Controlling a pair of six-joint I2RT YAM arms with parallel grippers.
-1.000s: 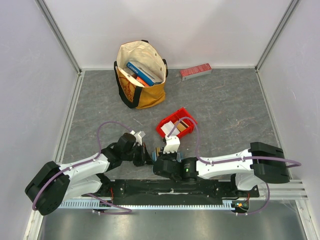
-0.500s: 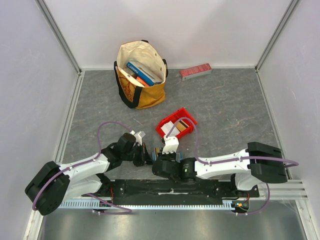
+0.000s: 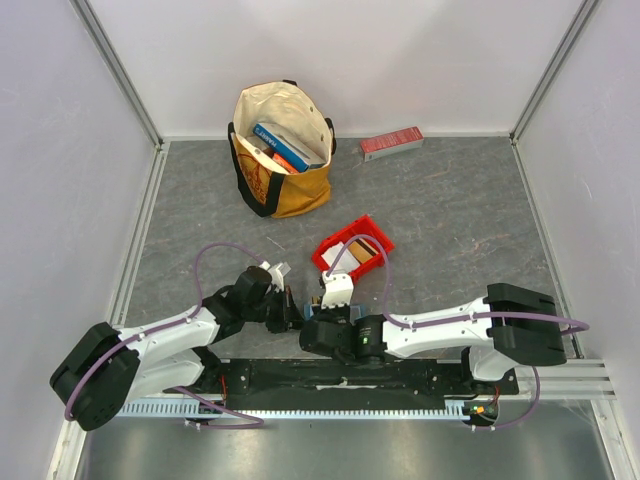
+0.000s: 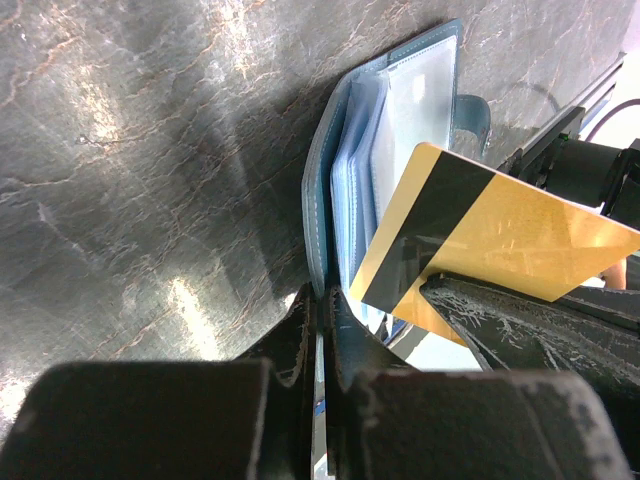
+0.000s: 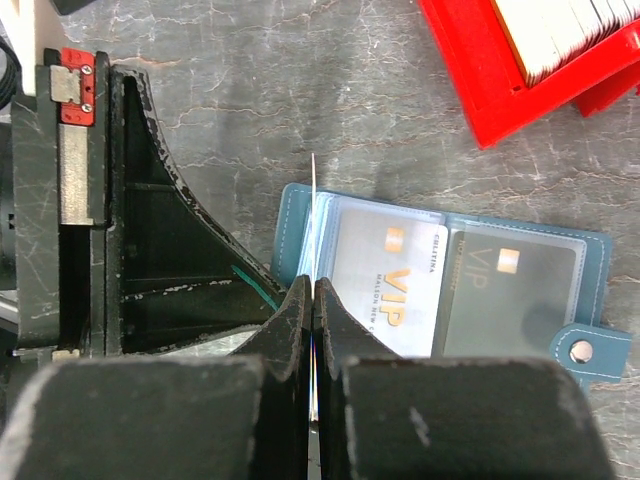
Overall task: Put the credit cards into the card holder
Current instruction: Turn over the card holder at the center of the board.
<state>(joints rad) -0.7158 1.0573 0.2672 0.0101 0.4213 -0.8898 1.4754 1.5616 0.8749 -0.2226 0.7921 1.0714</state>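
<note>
Reaching low, L end effector (image 4: 322,310) pinches card holder (image 4: 360,170); R end effector (image 5: 314,290) pinches gold card (image 4: 500,235).

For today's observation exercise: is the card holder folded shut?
No, the card holder lies open, VIP cards showing in its clear sleeves.

Left gripper (image 4: 322,320), right gripper (image 5: 314,290) and credit card (image 4: 500,240) crowd card holder (image 5: 500,290); red bin (image 5: 480,70) near.

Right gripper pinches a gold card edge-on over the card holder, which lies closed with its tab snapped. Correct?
Not quite. The card holder lies open, not closed, its tab unsnapped; the right wrist view shows it. The right gripper does pinch a gold card over it.
</note>
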